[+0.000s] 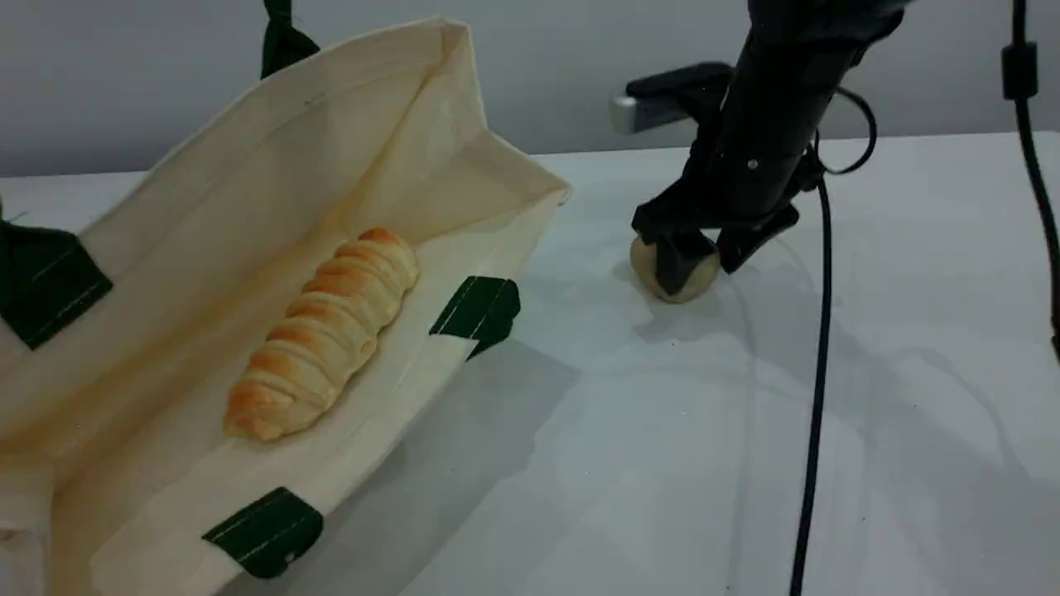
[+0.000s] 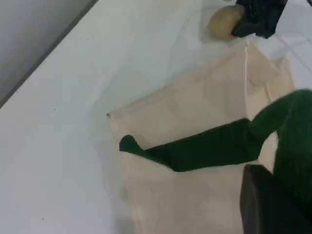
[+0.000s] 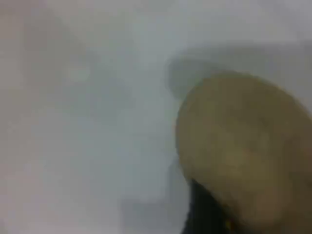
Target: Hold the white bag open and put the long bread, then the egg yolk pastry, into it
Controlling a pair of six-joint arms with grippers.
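Observation:
The white bag [image 1: 248,165] lies on the left with its mouth wide open, and the long bread [image 1: 327,331] rests inside it. A green strap handle [image 2: 209,148] of the bag [image 2: 195,107] is held up by my left gripper [image 2: 268,204], which is shut on it. The arm itself is out of the scene view. The egg yolk pastry [image 1: 644,263] sits on the table right of the bag. My right gripper [image 1: 708,265] is down over the pastry with a finger pressed on either side. The pastry [image 3: 243,151] fills the right wrist view against a dark fingertip [image 3: 204,214].
A black cable [image 1: 816,372] hangs from the right arm and runs down across the white table [image 1: 662,455] just right of the pastry. A second cable [image 1: 1035,165] drops along the far right edge. A grey wall stands behind the table.

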